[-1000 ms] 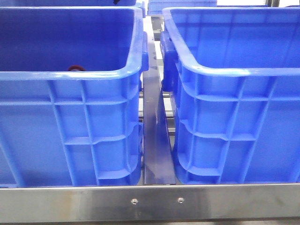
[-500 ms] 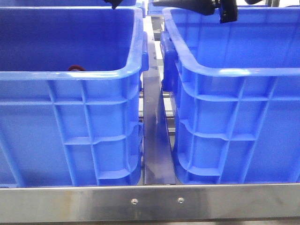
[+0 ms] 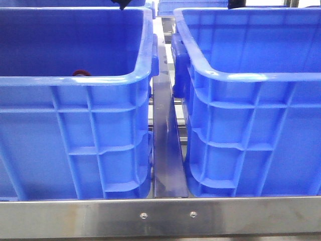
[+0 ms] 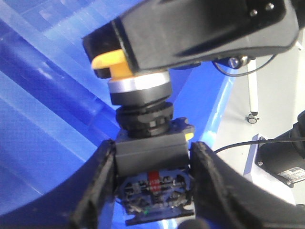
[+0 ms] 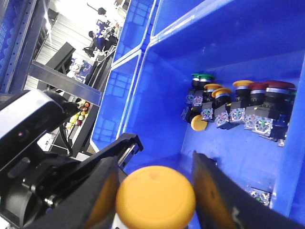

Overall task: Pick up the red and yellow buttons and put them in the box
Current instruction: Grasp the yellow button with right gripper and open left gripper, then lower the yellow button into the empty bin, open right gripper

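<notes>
right arm has left the front view; both grippers, left gripper (image 4: 152,191) and right gripper (image 5: 155,191), clamp one yellow button (image 4: 143,114) each, over blue crates (image 3: 75,45).

Showing no readable text anywhere. Bearing no legible labels, brands, numbers or signs on crates, buttons or grippers.

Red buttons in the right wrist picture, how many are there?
2: the first red button and the second red button beside it, at one end of the row in the blue crate. Others may be hidden.
</notes>
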Available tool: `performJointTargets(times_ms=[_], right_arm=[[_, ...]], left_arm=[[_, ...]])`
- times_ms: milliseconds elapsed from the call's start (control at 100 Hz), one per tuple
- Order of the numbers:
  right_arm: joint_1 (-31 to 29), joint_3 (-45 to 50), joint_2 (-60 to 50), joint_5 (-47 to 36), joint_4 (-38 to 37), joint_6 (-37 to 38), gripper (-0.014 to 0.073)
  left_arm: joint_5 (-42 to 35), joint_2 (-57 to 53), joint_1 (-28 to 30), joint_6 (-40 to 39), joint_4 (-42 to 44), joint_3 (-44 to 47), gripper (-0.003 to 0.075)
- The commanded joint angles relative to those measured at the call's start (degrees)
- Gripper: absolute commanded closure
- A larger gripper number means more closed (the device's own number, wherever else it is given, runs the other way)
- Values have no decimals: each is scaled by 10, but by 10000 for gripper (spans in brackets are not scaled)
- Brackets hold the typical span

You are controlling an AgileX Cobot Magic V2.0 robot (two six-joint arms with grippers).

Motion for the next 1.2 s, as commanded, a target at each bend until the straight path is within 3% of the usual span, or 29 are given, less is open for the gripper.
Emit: performJointTargets(times_ms=[0, 80, 230, 300, 570, 760, 880, 970, 1190], right_arm=[[0, -17, -12, 28, 59, -7, 494], [0, -17, -12, 28, 59, -7, 494], [-2, -17, -12, 27, 59, -9, 494], [-9, -17, -12, 27, 59, -15, 494], [-111, -17, -34, 27, 59, -107, 494], [-187, -17, -43, 22, 59, -338, 494], [-191, -14, -34, -28, 59, -499, 494], [-190, -14, -22, -67, 60, -572, 494], [-190, -19, 31, -117, 60, -619, 494]], left_arm=[[-6, -18, -4, 2, -45, -18, 612], [-6, -18, -4, 3, -43, -19, 493], [-24, -18, -4, 3, -45, -19, 153], [-32, -18, -4, 3, -45, -19, 79], [-8, -18, -4, 3, -53, -19, 84], [3, -18, -4, 3, -55, -19, 84], [6, -18, -4, 3, -56, -19, 84], [9, -18, -4, 3, -58, -19, 84], [19, -18, -4, 3, -70, -19, 84]])
